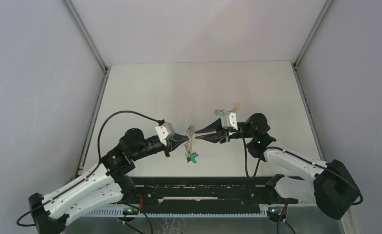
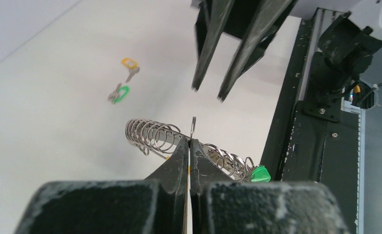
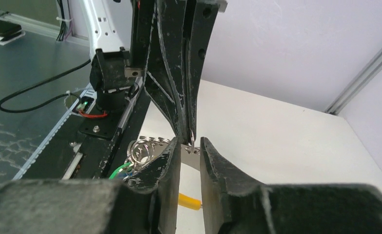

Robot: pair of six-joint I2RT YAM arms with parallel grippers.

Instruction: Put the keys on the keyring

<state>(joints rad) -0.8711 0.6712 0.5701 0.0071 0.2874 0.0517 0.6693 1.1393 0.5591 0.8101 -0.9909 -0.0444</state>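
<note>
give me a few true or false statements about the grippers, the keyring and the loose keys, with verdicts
1. The left gripper is shut on the keyring. True.
2. The right gripper is clamped fully shut. False: a gap shows between its fingers.
3. An orange-headed key and a green-headed key lie loose on the table. True.
4. Both loose keys lie on the left gripper's side. False: they lie on the right gripper's side, beyond it.

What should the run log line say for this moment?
left jaws: shut on keyring | right jaws: open, near it | orange key, green key: on table
</note>
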